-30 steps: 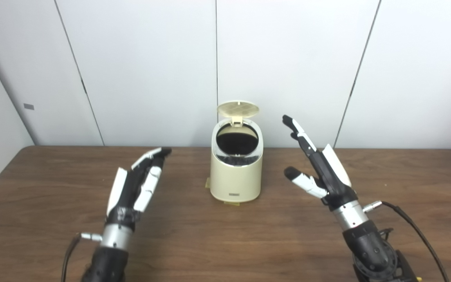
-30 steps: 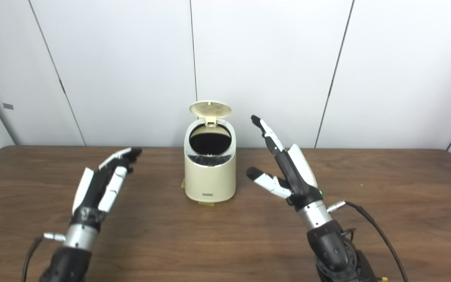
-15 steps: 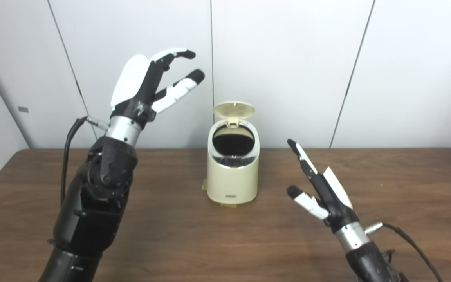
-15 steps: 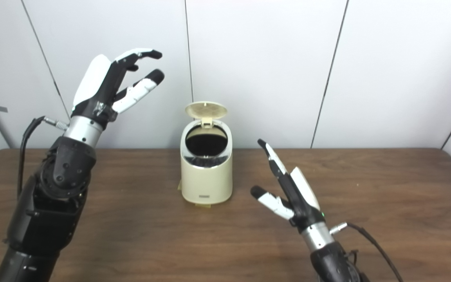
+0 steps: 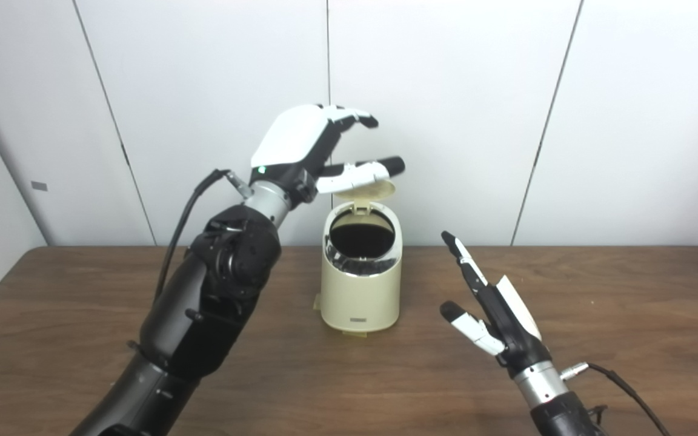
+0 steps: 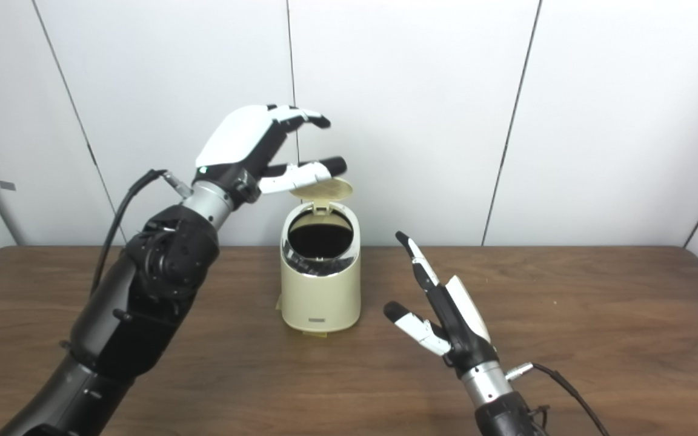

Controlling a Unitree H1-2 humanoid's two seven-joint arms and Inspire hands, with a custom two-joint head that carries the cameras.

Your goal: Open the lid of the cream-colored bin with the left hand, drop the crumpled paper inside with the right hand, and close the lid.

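Left hand (image 5: 315,145), fingers spread and empty, hovers just above the raised lid (image 5: 366,189) of the cream bin (image 5: 361,284). Right hand (image 5: 494,315) waits low and well apart, spread too, holding nothing. No crumpled paper shows outside the bin, so closing looks like the step: press the lid forward and down.
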